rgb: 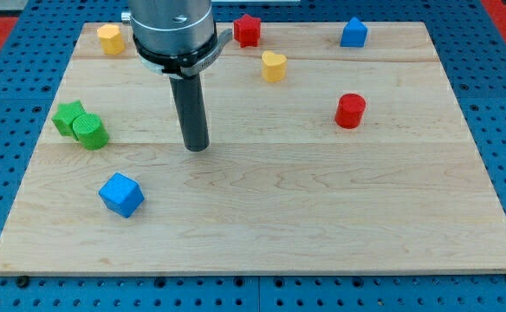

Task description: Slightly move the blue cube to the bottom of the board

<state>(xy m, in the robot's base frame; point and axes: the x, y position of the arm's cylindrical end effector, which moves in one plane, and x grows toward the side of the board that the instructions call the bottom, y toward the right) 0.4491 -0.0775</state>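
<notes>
The blue cube (120,194) lies on the wooden board (322,217) at the view's lower left. My tip (197,147) rests on the board near the middle left, above and to the right of the blue cube, clearly apart from it. The rod rises to the arm's grey body at the view's top.
Two green blocks (80,125) touch each other at the left edge. A yellow block (110,38) sits at top left, a red star (248,29) at top centre, a yellow heart (273,66) below it, a blue block (353,33) at top right, a red cylinder (350,111) at right.
</notes>
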